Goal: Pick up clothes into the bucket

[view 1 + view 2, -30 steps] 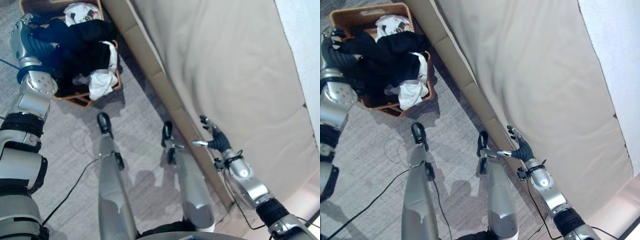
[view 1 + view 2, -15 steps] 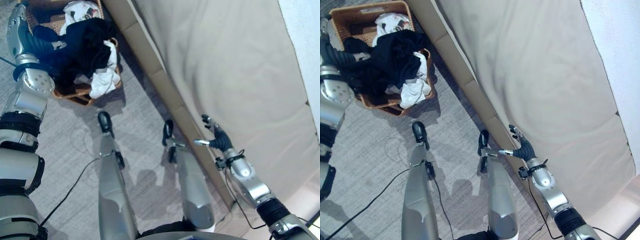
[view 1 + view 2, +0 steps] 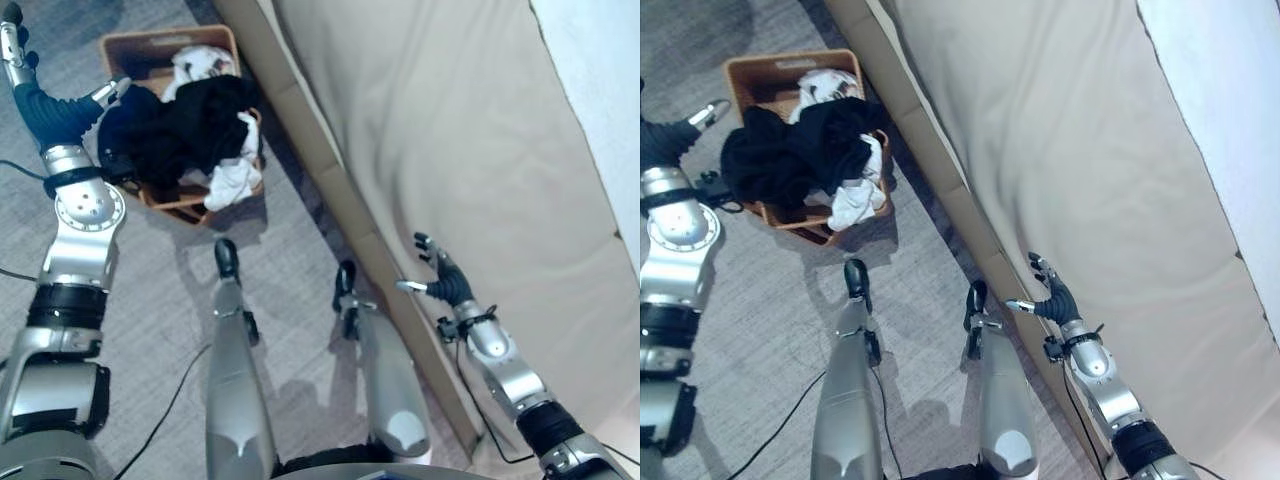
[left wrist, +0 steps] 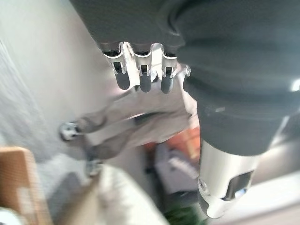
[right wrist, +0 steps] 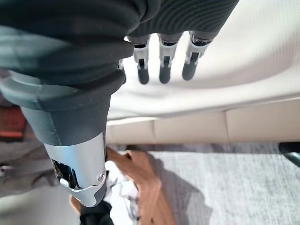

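I see the basket (image 3: 744,72) on the floor (image 3: 760,300), just beside the bed (image 3: 1060,150) base, and its long side runs roughly along the bed edge. The clothes (image 3: 790,150) are heaped in it: a big dark bundle lies across the middle, with its long axis going across the basket from the outer side toward the bed. A white piece (image 3: 852,205) hangs over the near rim and points toward me, and another white piece (image 3: 820,85) lies at the far end. My left robot hand (image 3: 40,100) is raised beside the basket, apart from the clothes; its fingers are straight and it holds nothing. My right robot hand (image 3: 1045,295) is at the bed edge, fingers spread and loose, also with nothing in it.
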